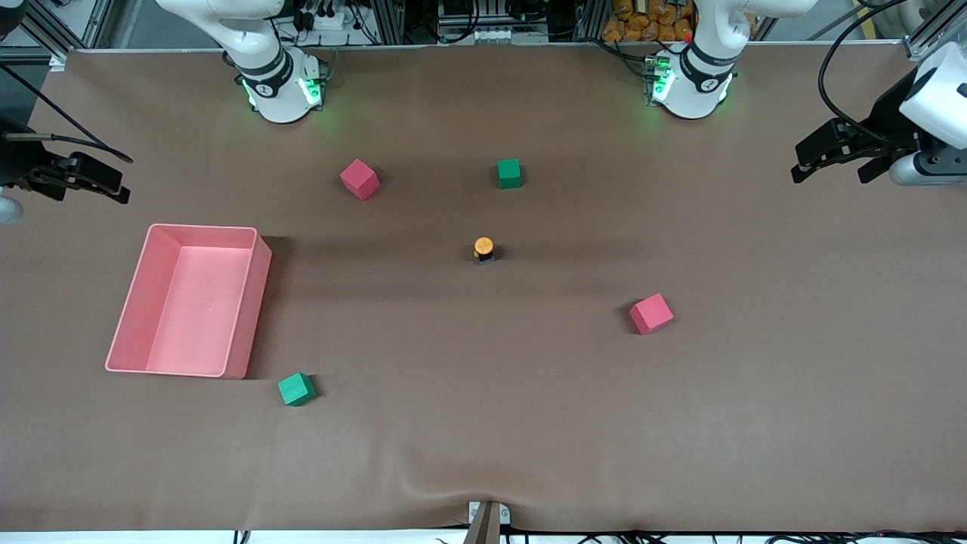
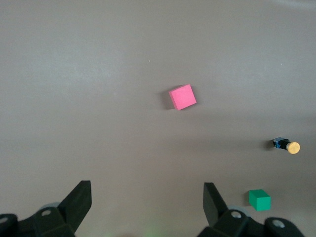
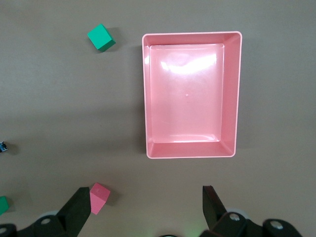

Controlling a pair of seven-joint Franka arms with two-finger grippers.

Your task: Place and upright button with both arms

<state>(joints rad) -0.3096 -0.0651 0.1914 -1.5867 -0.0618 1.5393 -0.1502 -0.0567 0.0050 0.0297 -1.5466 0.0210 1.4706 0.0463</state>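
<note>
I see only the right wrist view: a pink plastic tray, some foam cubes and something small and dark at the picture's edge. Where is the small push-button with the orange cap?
Observer: The small push-button with the round orange cap and black body sits near the middle of the table, nearer to the front camera than a green foam cube.
Operator: Is the other arm close to it?
Observer: No. The left gripper hangs open and empty over the left arm's end of the table.
Operator: And where is mine?
Observer: The right gripper hangs open over the right arm's end, farther from the front camera than the pink plastic tray.
</note>
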